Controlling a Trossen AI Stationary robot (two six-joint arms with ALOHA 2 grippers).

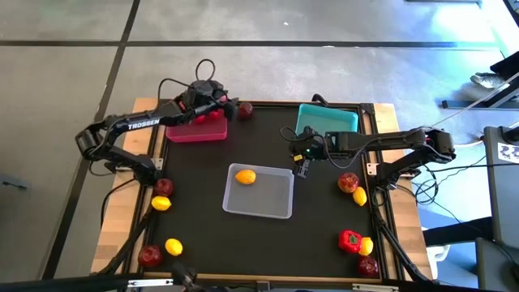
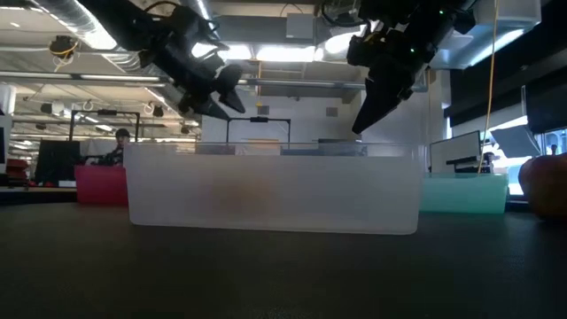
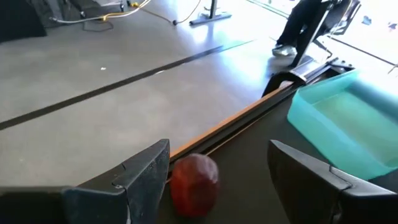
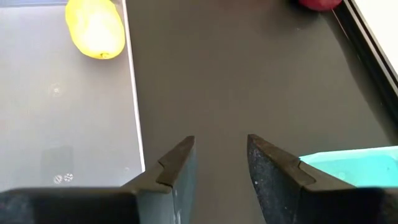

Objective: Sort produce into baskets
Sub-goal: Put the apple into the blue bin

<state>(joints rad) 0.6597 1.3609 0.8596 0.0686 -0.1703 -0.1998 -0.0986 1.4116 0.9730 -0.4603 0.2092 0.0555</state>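
Baskets: three; pink basket (image 1: 195, 133), teal basket (image 1: 327, 120), clear basket (image 1: 259, 193); lemons (image 1: 245, 176): five visible; dark red apples (image 1: 245, 109): five visible; red peppers (image 1: 349, 240): one on the tabletop, more in the pink basket, count unclear.

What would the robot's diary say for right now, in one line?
left gripper: open, over pink basket, beside apple | right gripper: empty, between teal basket and clear basket | lemon in clear basket

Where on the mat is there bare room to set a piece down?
Free: the dark mat between the pink basket and the clear basket, and the strip in front of the clear basket. Crowded: the right edge, where an apple, lemon and pepper cluster.
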